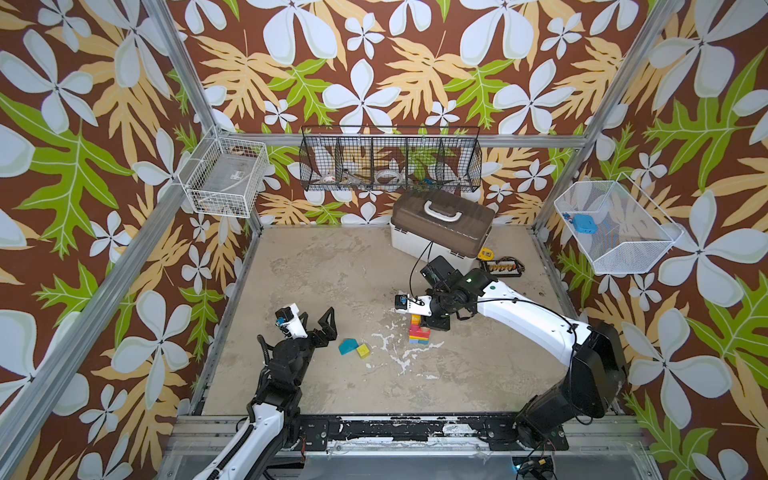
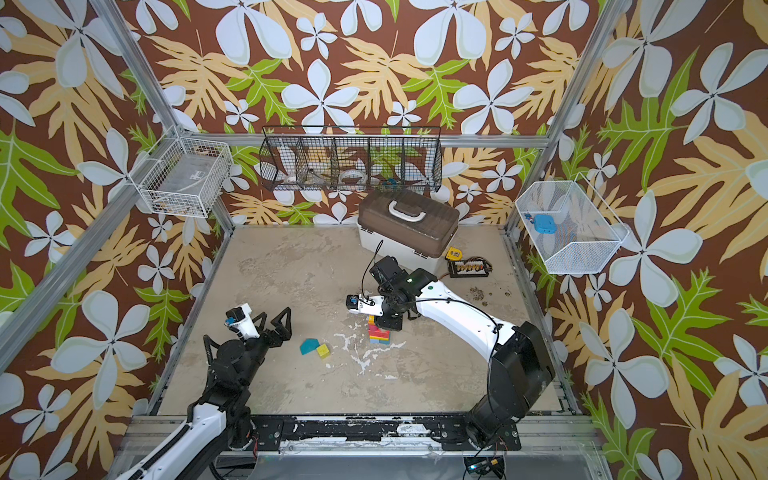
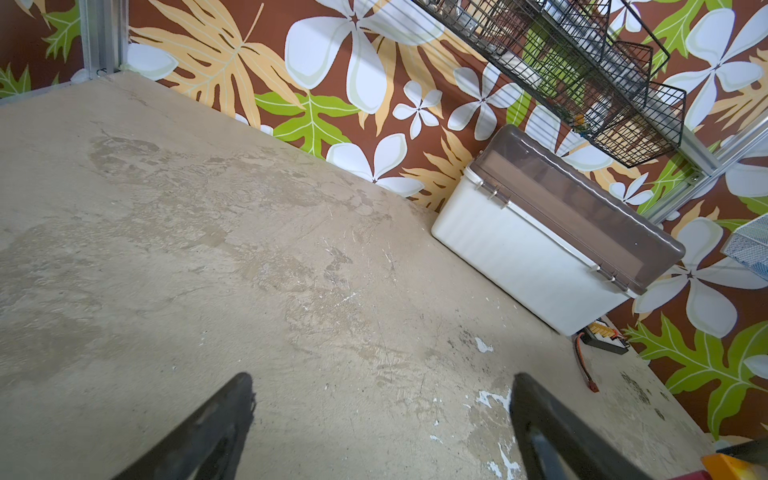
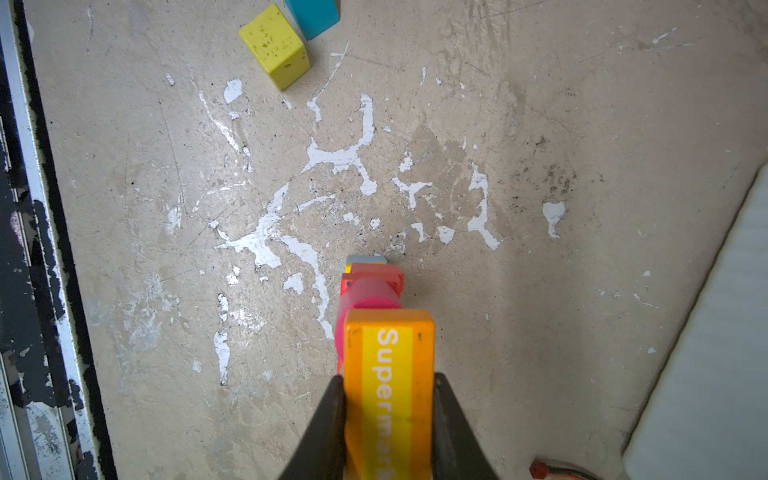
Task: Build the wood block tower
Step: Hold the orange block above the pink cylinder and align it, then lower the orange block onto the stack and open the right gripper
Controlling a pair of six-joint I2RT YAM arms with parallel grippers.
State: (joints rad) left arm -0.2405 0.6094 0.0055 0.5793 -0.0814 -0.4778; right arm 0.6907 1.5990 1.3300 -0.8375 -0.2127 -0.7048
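The tower stands mid-table, a narrow stack of blue, yellow and red blocks. In the right wrist view a pink cylinder tops a red block. My right gripper points down over the tower, shut on an orange block with a yellow stripe. That block sits directly over the pink cylinder; contact cannot be made out. A teal roof piece and a yellow cube lie side by side left of the tower. My left gripper stands open and empty, left of them.
A white case with a brown lid stands at the back right. Beside it lie a yellow tape measure and a black board with connectors. Wire baskets hang on the walls. White paint chips mark the table near the tower.
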